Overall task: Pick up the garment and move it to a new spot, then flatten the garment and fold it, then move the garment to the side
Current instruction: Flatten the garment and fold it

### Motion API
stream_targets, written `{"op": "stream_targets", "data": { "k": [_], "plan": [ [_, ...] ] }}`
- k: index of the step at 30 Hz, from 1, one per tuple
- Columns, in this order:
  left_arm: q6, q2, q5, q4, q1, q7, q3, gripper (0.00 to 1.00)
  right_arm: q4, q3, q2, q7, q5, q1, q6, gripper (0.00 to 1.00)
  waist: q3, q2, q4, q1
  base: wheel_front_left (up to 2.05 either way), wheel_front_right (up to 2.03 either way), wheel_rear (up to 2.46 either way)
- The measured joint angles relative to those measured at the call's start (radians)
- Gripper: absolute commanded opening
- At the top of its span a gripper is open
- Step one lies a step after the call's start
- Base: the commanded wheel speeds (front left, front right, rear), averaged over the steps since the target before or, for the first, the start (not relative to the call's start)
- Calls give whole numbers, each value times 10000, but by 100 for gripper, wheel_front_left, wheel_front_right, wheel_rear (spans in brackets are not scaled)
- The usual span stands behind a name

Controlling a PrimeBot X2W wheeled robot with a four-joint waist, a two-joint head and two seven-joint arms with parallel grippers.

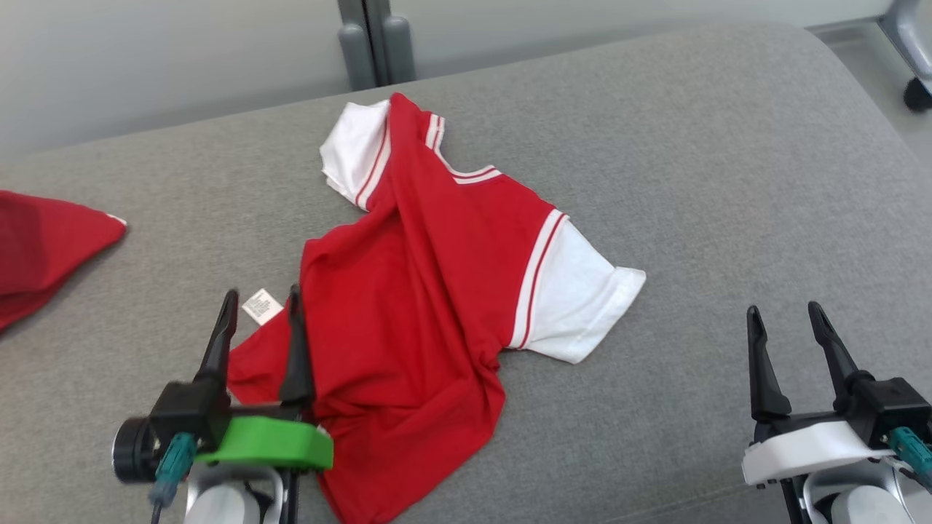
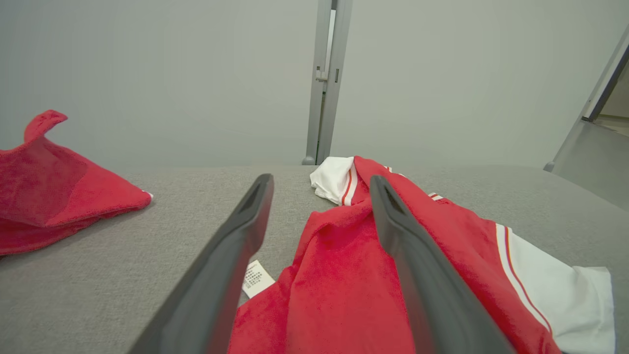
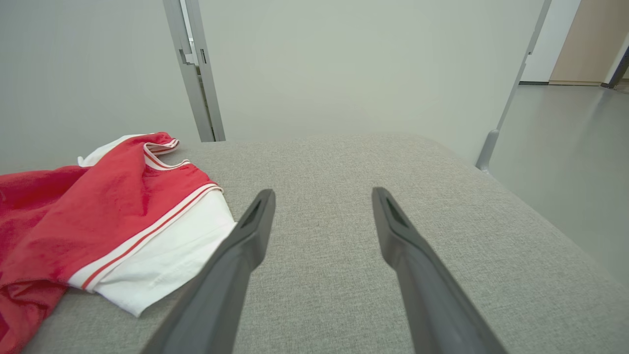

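Black jaws spread wide, holding nothing

The left gripper [image 1: 262,297] hangs over the lower left corner of the crumpled red cloth shirt with white sleeves [image 1: 422,291], which lies on the grey cloth surface [image 1: 692,145]. The right gripper [image 1: 783,310], also wide, is well apart from it. The shirt looks light, soft and floppy, so pinch a hem corner or a sleeve.

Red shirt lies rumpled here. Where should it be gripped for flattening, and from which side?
Probably the near hem corner beside the care label, from the robot's side: it lies loose right by the open left end effector. The red shirt is bunched in the middle.
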Motion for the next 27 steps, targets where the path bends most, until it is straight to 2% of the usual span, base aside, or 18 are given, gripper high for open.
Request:
{"op": "stream_targets", "data": {
  "k": [4,11,16,27],
  "plan": [
    [-119,-163,58,-387,1308,-2,725,100,140,-224,-4,0,-113,393,0,100,-415,0,532,0,0,0,0],
    [-1156,-224,669,-491,2547,0,1429,100,284,-205,-2,0,-109,762,0,100,-1022,0,1337,0,0,0,0],
    [-1672,-318,1093,-405,3017,0,1613,100,330,-186,0,0,-75,917,0,100,-1354,0,1679,0,0,0,0],
    [-2002,-489,1212,-215,3327,0,1845,100,539,-104,0,0,-40,918,0,100,-1553,0,1613,0,0,0,0]
  ]
}}
